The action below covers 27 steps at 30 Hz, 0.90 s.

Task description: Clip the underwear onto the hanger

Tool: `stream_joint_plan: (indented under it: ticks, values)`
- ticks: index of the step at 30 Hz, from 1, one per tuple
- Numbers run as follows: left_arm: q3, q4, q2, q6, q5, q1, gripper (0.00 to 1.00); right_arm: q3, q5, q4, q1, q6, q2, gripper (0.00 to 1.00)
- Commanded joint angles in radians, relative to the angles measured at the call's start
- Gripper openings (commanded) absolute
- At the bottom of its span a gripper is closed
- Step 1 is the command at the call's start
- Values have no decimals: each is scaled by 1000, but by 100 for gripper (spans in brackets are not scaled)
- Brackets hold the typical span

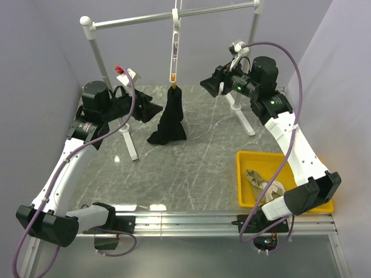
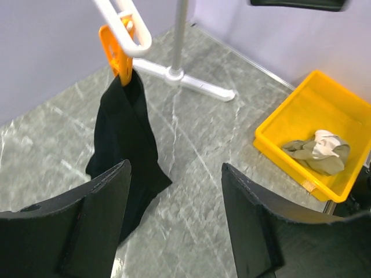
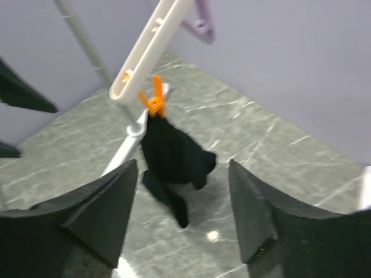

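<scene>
The white hanger (image 1: pixel 174 49) hangs by its hook from the rail and points down. Its lower orange clip (image 1: pixel 173 84) grips the black underwear (image 1: pixel 170 119), which hangs from it with its bottom clear of the table. The clip (image 2: pixel 117 53) and underwear (image 2: pixel 124 145) show in the left wrist view, and the clip (image 3: pixel 153 99) and underwear (image 3: pixel 173 156) in the right wrist view. My left gripper (image 1: pixel 154 108) is open and empty just left of the underwear. My right gripper (image 1: pixel 206 84) is open and empty to its right, apart from it.
A white metal rail frame (image 1: pixel 174 15) stands on the marble table, its legs at left (image 1: pixel 128 141) and right (image 1: pixel 242 116). A yellow bin (image 1: pixel 246 168) at the front right holds a beige cloth (image 1: pixel 261 182).
</scene>
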Motion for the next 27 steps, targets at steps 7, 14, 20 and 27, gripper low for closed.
stream_joint_plan:
  ticks: [7, 14, 20, 27]
  values:
    - [22, 225, 72, -71, 77, 2, 71, -60, -102, 350, -38, -286, 50, 60]
    - [70, 297, 142, -89, -107, -34, 77, 115, -239, 418, -55, -294, 261, 70]
    - [130, 295, 192, -13, -311, -127, 85, 206, -294, 516, -53, -222, 372, 73]
    - [280, 260, 307, 35, -554, -219, 83, 212, -287, 564, -50, -212, 409, 73]
